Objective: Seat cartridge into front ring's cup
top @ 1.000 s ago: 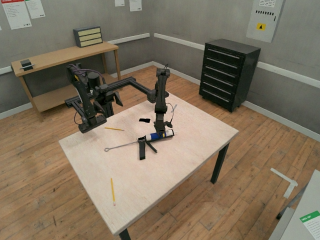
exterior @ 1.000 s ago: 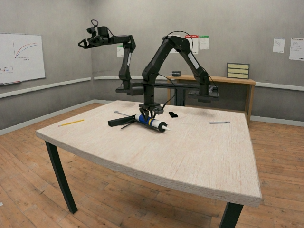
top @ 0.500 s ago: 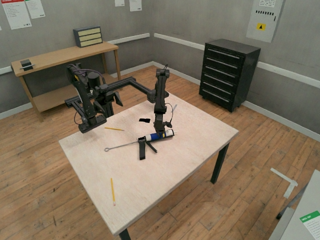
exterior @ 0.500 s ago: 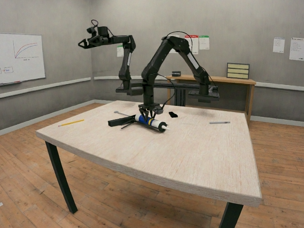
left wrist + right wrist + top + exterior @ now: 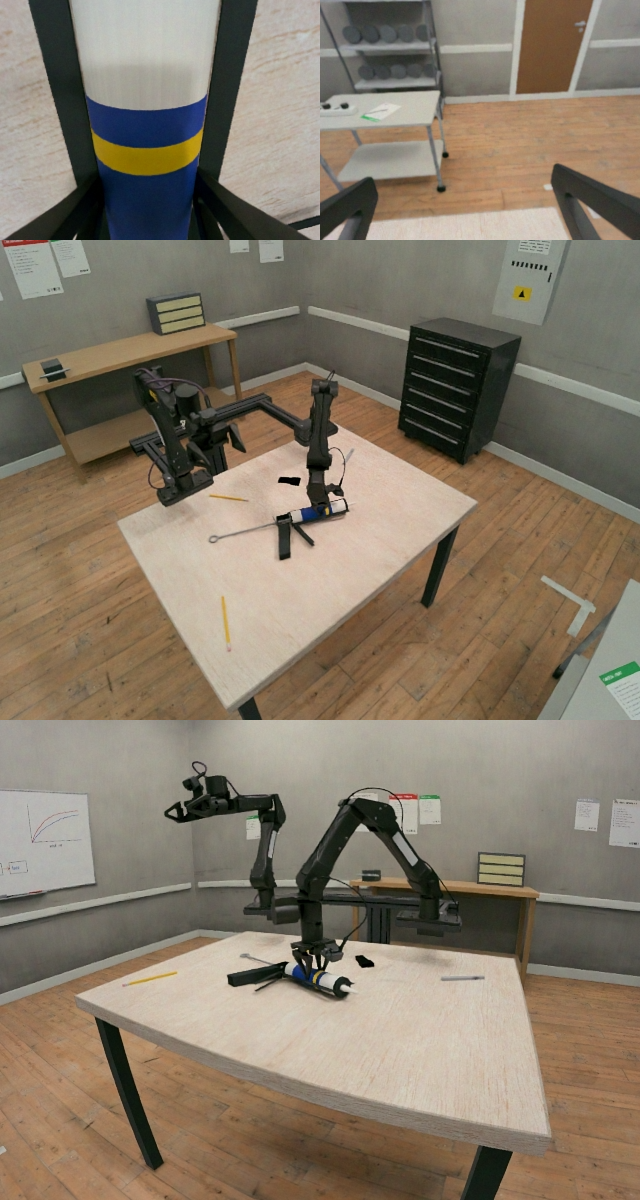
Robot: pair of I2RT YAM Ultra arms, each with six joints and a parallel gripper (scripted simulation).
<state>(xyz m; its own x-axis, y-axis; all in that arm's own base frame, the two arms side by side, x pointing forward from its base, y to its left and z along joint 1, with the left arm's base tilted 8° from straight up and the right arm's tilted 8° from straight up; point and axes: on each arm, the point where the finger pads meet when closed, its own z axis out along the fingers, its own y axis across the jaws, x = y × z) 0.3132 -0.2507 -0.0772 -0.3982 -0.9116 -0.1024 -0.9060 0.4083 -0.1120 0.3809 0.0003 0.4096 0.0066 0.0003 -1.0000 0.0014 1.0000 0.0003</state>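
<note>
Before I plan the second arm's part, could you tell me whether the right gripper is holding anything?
No, the right gripper's fingers stand wide apart with nothing between them.
</note>
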